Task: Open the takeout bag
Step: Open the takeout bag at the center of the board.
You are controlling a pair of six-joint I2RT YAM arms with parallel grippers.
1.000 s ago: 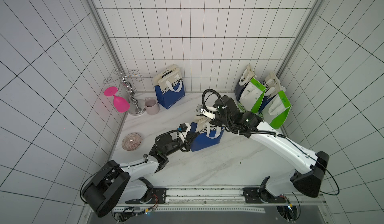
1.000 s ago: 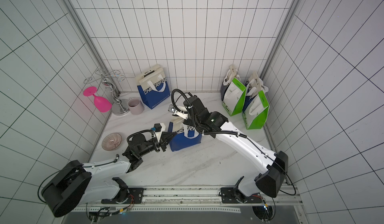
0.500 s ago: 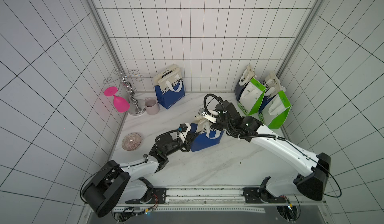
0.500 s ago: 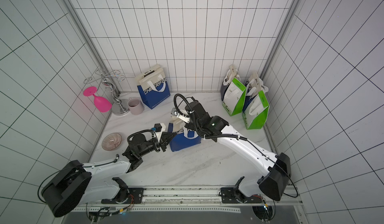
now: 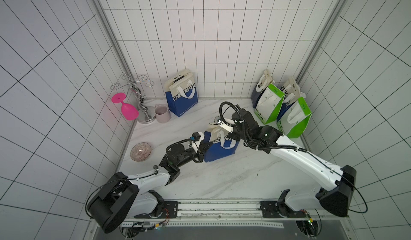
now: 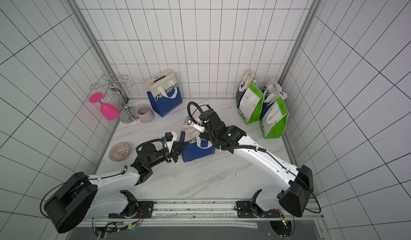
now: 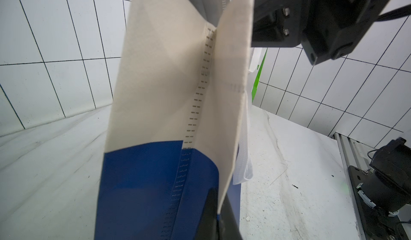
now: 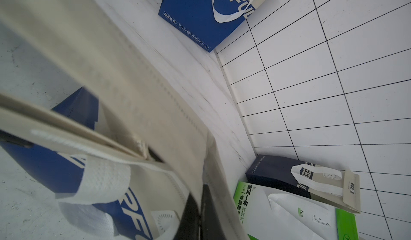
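The takeout bag [image 5: 220, 153] [image 6: 195, 154], blue below and cream on top, stands mid-table in both top views. My left gripper [image 5: 203, 146] [image 7: 219, 207] is shut on the bag's side fold, with a thin cream edge pinched between its dark fingers. From above, my right gripper [image 5: 233, 135] [image 8: 201, 196] is shut on the cream top edge at the bag's other end. In the right wrist view the bag [image 8: 133, 98] shows its top panels standing apart, with a gap between them, with a white handle [image 8: 100, 183] hanging in front. The left wrist view looks up the bag's creased side [image 7: 160, 90].
A second blue bag [image 5: 181, 98] leans on the back wall. Green and white bags [image 5: 270, 104] [image 5: 295, 118] stand at the back right. At the back left are a metal rack [image 5: 142, 107], a pink glass [image 5: 127, 110] and a mug [image 5: 162, 113]. A bowl [image 5: 140, 151] lies left.
My right gripper has come down from above the bag onto its top edge and shut there. The left gripper has kept its hold without moving.
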